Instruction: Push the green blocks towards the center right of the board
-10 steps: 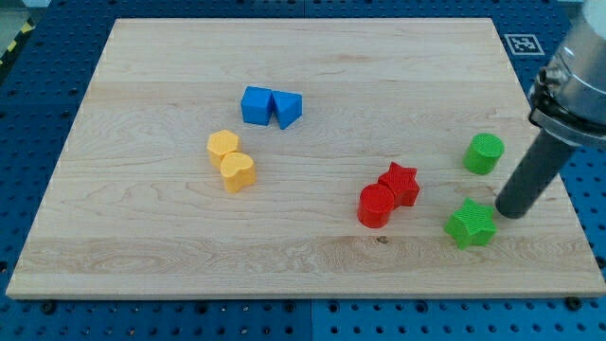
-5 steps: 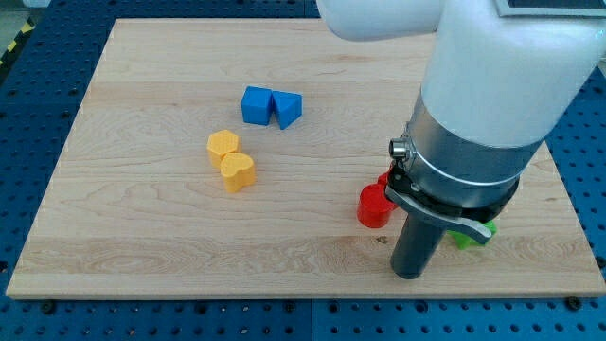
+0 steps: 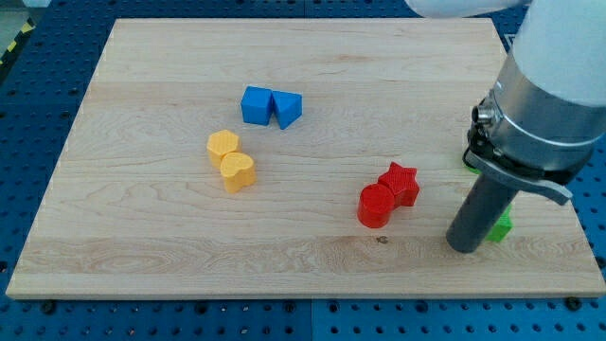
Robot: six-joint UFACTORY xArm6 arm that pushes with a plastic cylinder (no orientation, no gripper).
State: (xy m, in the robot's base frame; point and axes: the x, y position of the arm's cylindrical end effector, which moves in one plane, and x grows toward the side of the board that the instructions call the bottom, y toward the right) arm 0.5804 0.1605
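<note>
My tip point(image 3: 463, 248) is sitting right against the green block point(image 3: 499, 227), red pair point(image 3: 388, 194) crowding the view's left.

We see my tip point(image 3: 464, 248) resting on the board point(image 3: 170, 256) at about four o'clock from centre; a green block point(image 3: 500, 227), mostly hidden behind the rod, sits just at its three o'clock; the red cylinder point(image 3: 376, 206) and red star point(image 3: 400, 183) touch, at its nine o'clock; blue blocks point(image 3: 271, 106) and yellow blocks point(image 3: 231, 160) lie well apart, toward ten o'clock.
</note>
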